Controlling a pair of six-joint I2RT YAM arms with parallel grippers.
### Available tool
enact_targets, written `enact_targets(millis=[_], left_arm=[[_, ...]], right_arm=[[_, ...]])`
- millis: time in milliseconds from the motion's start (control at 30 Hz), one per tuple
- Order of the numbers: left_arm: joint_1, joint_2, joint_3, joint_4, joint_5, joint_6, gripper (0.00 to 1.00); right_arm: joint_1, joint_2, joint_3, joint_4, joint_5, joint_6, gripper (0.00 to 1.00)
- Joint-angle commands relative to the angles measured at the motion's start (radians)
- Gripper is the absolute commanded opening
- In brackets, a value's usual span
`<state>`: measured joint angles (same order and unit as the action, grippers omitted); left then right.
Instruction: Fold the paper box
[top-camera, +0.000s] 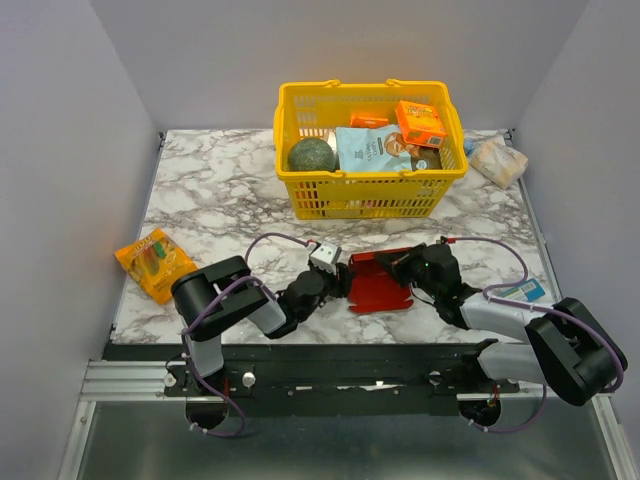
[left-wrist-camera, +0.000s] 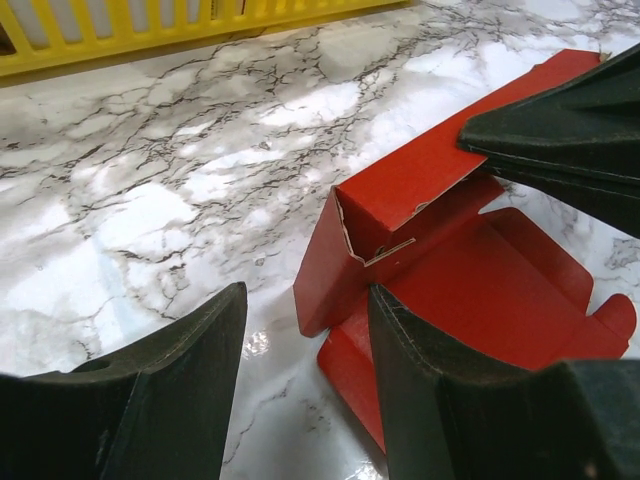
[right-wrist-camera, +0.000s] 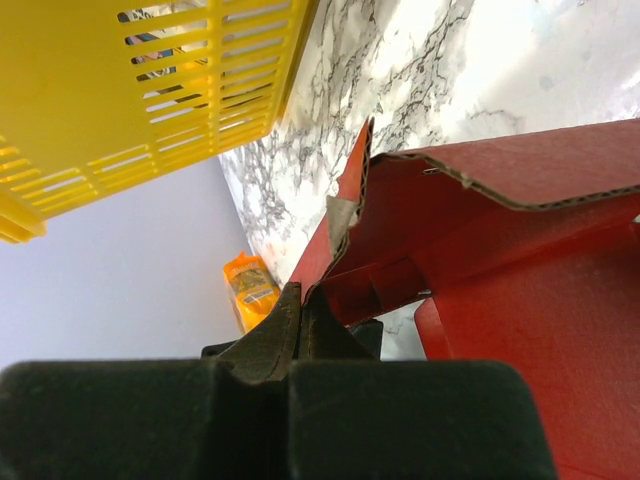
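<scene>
The paper box (top-camera: 382, 290) is a bright red die-cut sheet, half raised, lying on the marble table between my two arms. In the left wrist view its base panel (left-wrist-camera: 500, 290) lies flat, with a back wall and a side flap standing up. My left gripper (top-camera: 343, 280) is open at the box's left end. There the side flap stands between its fingertips (left-wrist-camera: 305, 330), and the right finger rests over the base panel. My right gripper (top-camera: 400, 263) is shut on the top edge of the back wall (right-wrist-camera: 303, 295), pinching the thin cardboard.
A yellow basket (top-camera: 290, 180) holding groceries stands behind the box. An orange snack packet (top-camera: 153, 262) lies at the left edge of the table. A wrapped package (top-camera: 498, 160) sits at the back right. A small blue and white card (top-camera: 522, 291) lies beside the right arm.
</scene>
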<state>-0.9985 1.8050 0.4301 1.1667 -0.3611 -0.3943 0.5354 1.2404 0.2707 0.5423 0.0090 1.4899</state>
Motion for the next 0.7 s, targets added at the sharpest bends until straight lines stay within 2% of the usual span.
enact_targets(millis=[0, 300, 667], left_arm=[[0.014, 0.025, 0.012, 0.063, -0.141, 0.020, 0.59], [0.014, 0.057, 0.050, 0.093, -0.073, 0.049, 0.59], [0.014, 0.068, 0.105, 0.037, -0.102, 0.048, 0.59]], right_arm=[[0.005, 0.016, -0.039, -0.125, 0.022, -0.066, 0.00], [0.005, 0.025, -0.039, -0.119, 0.016, -0.066, 0.00], [0.005, 0.034, -0.041, -0.110, 0.008, -0.065, 0.00]])
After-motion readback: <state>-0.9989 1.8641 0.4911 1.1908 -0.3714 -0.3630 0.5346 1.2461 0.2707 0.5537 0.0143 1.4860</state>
